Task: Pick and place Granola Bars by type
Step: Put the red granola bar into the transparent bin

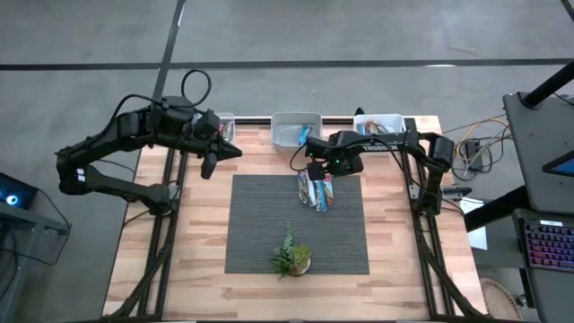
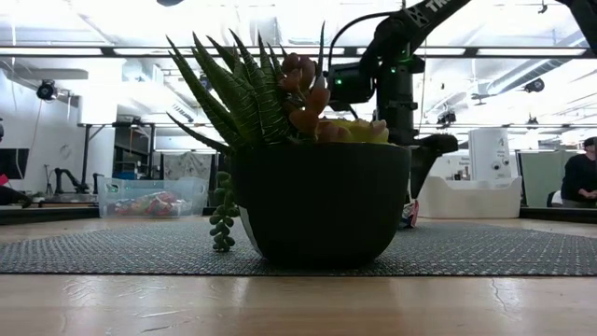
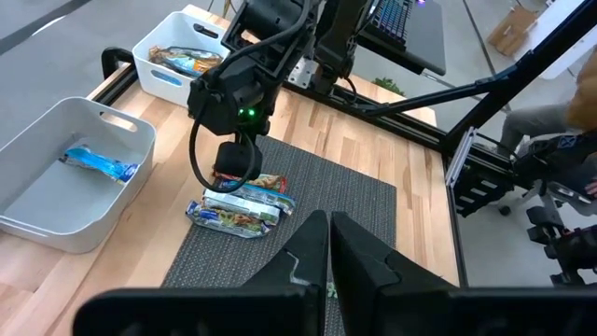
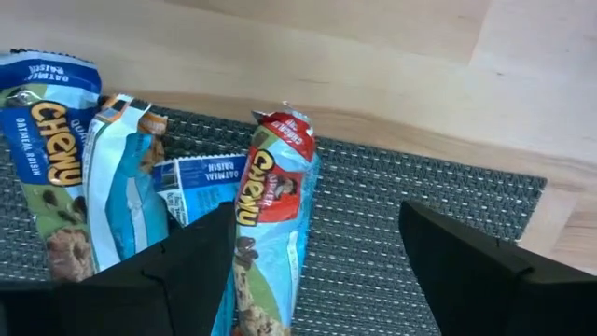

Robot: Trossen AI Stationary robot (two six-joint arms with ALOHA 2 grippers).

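Granola bars point(image 1: 316, 191) lie in a small pile on the grey mat point(image 1: 260, 224), near its far edge. From big to small: the wooden table point(image 1: 134, 269) holds that mat in its middle, and three bins stand along the far side of the table. The middle bin point(image 1: 282, 126) has one blue bar point(image 3: 101, 164) in it. The right bin point(image 3: 166, 58) has a few bars too. The left bin point(image 1: 225, 120) is mostly hidden by the left arm.

The right gripper point(image 4: 315, 261) hangs over the pile of bars with its two fingers spread wide. It holds nothing. Right below it is a bar with a red end point(image 4: 270, 205), and just beside that lie bars in blue and white wrappers point(image 4: 56, 177), touching each other.

The left gripper point(image 3: 329, 250) waits up in the air by the far left corner of the table, its fingers pressed together on nothing.

A little green plant in a dark pot point(image 1: 291, 258) stands on the near part of the mat, well apart from the bars.
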